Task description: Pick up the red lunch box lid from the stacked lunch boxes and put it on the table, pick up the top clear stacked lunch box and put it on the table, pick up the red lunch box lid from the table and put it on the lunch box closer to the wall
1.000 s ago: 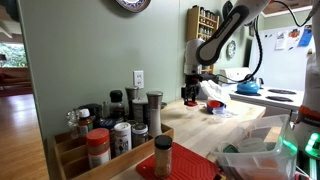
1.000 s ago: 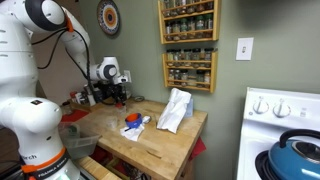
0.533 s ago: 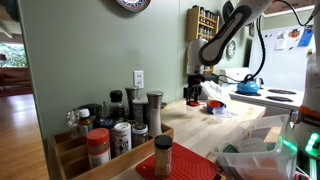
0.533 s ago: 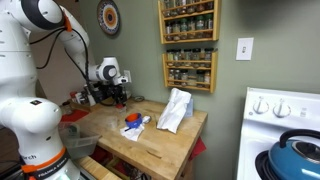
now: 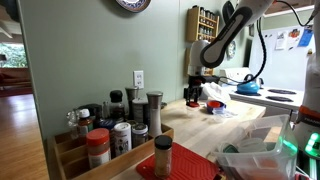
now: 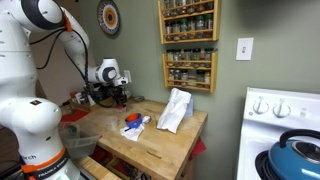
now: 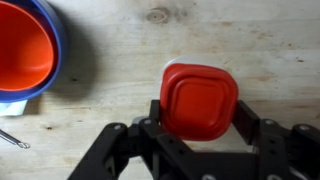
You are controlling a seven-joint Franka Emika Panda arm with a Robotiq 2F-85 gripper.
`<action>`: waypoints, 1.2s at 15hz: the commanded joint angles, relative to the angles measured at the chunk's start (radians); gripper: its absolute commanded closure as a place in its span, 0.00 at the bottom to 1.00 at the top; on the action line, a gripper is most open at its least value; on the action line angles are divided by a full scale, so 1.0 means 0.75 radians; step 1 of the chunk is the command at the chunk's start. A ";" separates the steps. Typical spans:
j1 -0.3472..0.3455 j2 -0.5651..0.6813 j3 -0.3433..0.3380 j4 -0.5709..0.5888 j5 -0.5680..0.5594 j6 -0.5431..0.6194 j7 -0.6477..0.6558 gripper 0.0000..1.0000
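In the wrist view the red lunch box lid (image 7: 200, 100) sits between my gripper's (image 7: 200, 110) two black fingers, which press on its left and right sides. A pale clear rim of a lunch box (image 7: 168, 66) peeks out at the lid's top left corner; the rest of the boxes is hidden under the lid. The light wooden table (image 7: 110, 60) lies below. In both exterior views the gripper (image 5: 191, 95) (image 6: 117, 97) hangs low over the table; the lid is small but visible there.
A blue bowl with a red-orange dish inside (image 7: 25, 45) stands at the left of the lid. A white bag (image 6: 176, 108) and a blue and red heap (image 6: 132, 122) lie on the table. Spice jars (image 5: 120, 125) crowd the near end. A blue kettle (image 6: 295, 155) sits on the stove.
The arm's upper links have shifted slightly; the gripper stays low over the table at about the same spot.
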 commanded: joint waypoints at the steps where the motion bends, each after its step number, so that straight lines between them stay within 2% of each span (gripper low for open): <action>1: -0.014 -0.015 0.008 -0.040 0.029 0.029 -0.039 0.53; 18: -0.008 0.035 0.001 -0.021 0.004 0.050 -0.010 0.53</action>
